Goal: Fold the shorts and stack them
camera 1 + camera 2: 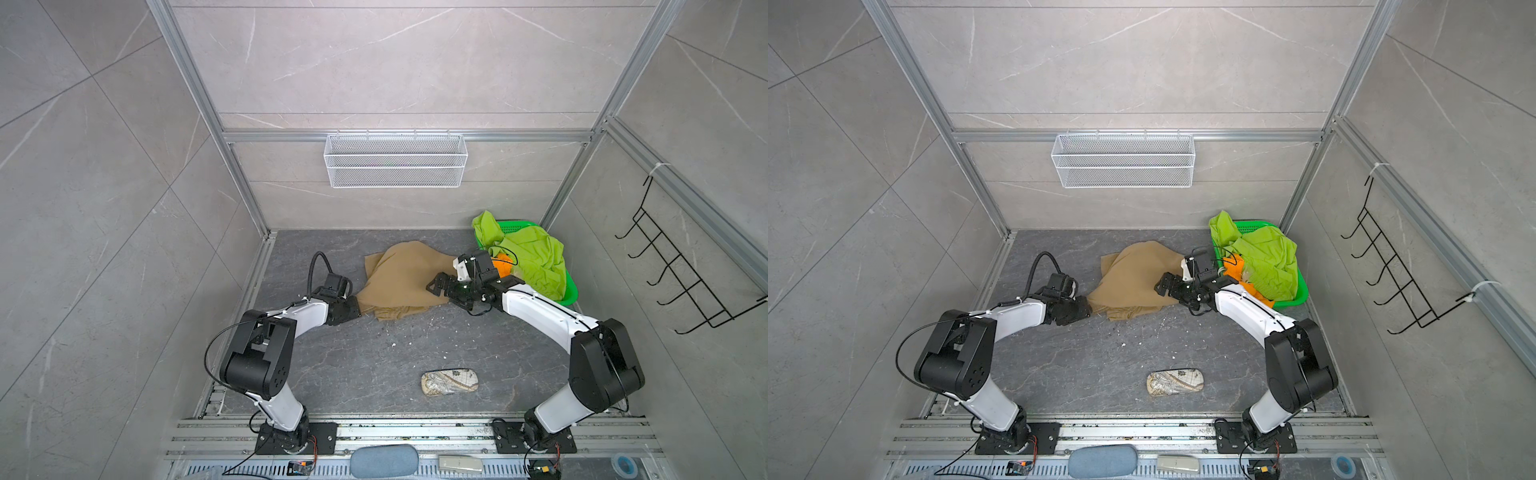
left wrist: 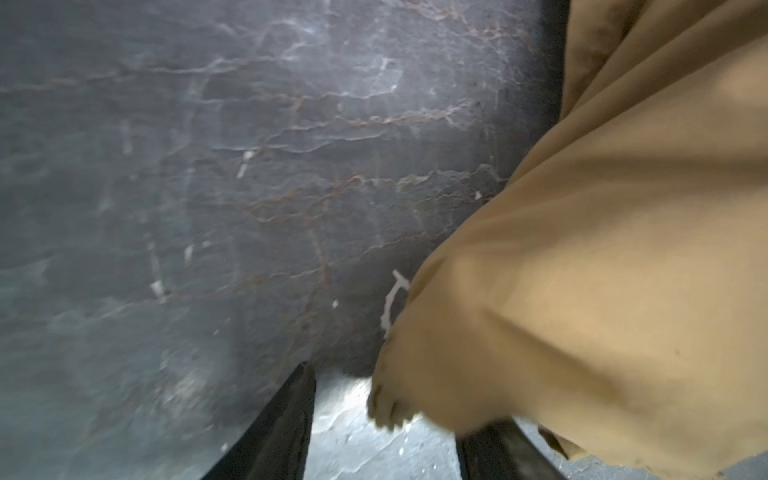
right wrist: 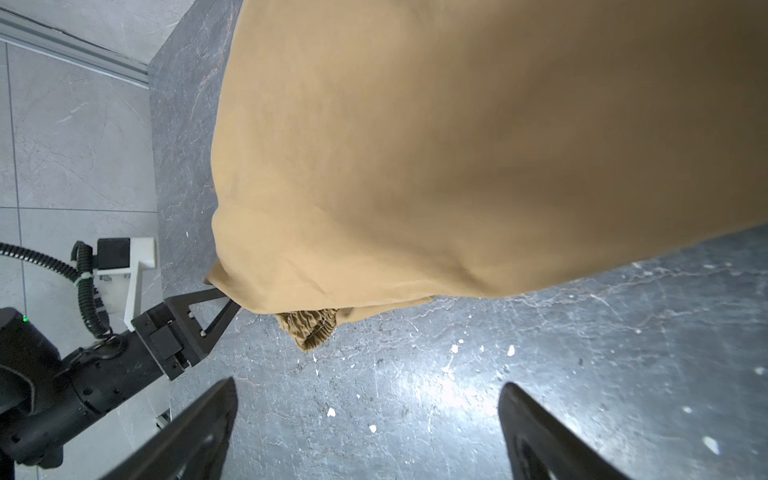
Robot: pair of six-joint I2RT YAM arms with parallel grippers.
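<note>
- Left hand: I have it low at the left edge of the tan shorts. The jaws stand partly apart with the cloth's corner lying between them, not yet pinched. Before clamping I want every layer seated deep, and I should stay close to the worktop.
- Tan shorts: they lie rumpled at the middle back of the worktop, one layer doubled over. The gathered waistband peeks out at the near edge. I judge the fold uneven, so the edges need drawing square.
- Right hand: spread wide and empty, it hovers over the right side of the tan shorts. It should take the matching edge so both hands lift level.
- Orange shorts and lime green shorts: both are heaped unfolded in the green basket at the far right. I should keep my right arm from snagging them.
</note>
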